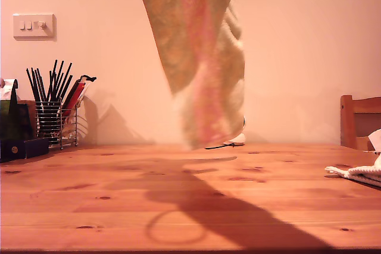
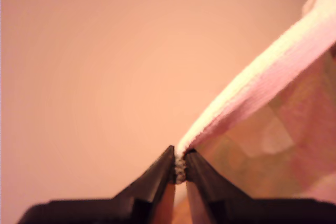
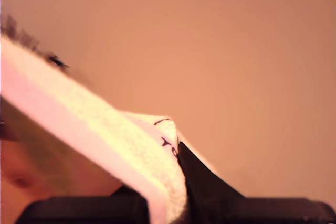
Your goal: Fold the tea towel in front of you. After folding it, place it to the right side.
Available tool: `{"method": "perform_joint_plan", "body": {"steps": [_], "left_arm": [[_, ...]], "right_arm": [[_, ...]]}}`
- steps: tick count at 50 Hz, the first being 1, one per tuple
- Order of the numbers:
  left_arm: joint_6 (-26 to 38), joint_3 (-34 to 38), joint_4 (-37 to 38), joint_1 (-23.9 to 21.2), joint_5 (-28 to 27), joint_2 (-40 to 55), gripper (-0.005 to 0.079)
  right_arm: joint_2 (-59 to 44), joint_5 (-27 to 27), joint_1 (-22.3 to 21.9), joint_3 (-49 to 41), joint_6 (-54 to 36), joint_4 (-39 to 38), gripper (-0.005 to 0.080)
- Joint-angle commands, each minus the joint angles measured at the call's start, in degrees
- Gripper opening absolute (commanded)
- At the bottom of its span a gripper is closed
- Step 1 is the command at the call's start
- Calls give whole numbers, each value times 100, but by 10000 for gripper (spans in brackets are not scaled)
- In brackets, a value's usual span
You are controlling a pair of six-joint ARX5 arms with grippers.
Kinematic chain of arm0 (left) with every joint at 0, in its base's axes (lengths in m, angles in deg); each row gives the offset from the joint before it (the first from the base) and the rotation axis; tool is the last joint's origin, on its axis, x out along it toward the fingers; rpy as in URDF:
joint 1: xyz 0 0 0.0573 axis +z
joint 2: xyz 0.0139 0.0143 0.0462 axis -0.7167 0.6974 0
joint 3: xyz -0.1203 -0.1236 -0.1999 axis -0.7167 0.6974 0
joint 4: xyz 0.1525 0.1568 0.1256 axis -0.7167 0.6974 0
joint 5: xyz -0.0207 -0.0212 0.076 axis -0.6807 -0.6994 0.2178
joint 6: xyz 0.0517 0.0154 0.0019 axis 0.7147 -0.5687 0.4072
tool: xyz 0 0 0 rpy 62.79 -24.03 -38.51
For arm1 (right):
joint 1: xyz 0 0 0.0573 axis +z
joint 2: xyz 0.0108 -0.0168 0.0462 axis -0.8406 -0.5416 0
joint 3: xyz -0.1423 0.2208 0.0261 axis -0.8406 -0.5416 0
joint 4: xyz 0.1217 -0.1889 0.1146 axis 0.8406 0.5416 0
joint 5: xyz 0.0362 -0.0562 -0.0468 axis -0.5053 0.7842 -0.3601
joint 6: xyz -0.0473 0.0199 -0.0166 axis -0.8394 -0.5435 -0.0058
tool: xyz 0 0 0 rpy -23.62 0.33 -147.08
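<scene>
The tea towel, patterned in green, pink and cream, hangs in the air above the wooden table, its lower end just over the far part of the tabletop. Both grippers are above the exterior view's top edge and out of that picture. In the first wrist view my first gripper is shut on a corner of the tea towel. In the second wrist view my second gripper is shut on the towel's white hemmed edge, which covers one finger.
A wire rack of black sticks and pens and dark boxes stand at the exterior view's left. A wooden chair and a white folded cloth are at its right. A wall switch is behind.
</scene>
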Motion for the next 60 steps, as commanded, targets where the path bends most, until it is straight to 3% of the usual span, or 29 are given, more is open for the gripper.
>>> {"method": "perform_joint_plan", "body": {"steps": [1,7,13,25,37,50,60], "left_arm": [[-46,11,184,219,87,170,-21],[-42,17,905,267,-76,409,-21],[-103,109,1438,326,-289,734,-21],[-280,1128,1294,328,-437,883,-21],[-452,2109,1606,175,-525,846,-21],[-538,2391,3058,-264,-514,516,-21],[-564,2391,4245,-577,-518,101,-21]], "right_arm": [[-125,7,-238,-85,317,339,-13],[-352,-321,-348,-133,518,1263,-13],[-629,-723,-409,-343,734,1622,-13],[-671,-1008,-424,-1342,966,1746,-13],[-542,-1399,-372,-2164,1252,2011,-13],[251,-1541,-52,-3062,1434,2758,-13],[1069,-1539,149,-3152,1443,3668,-13]]}}
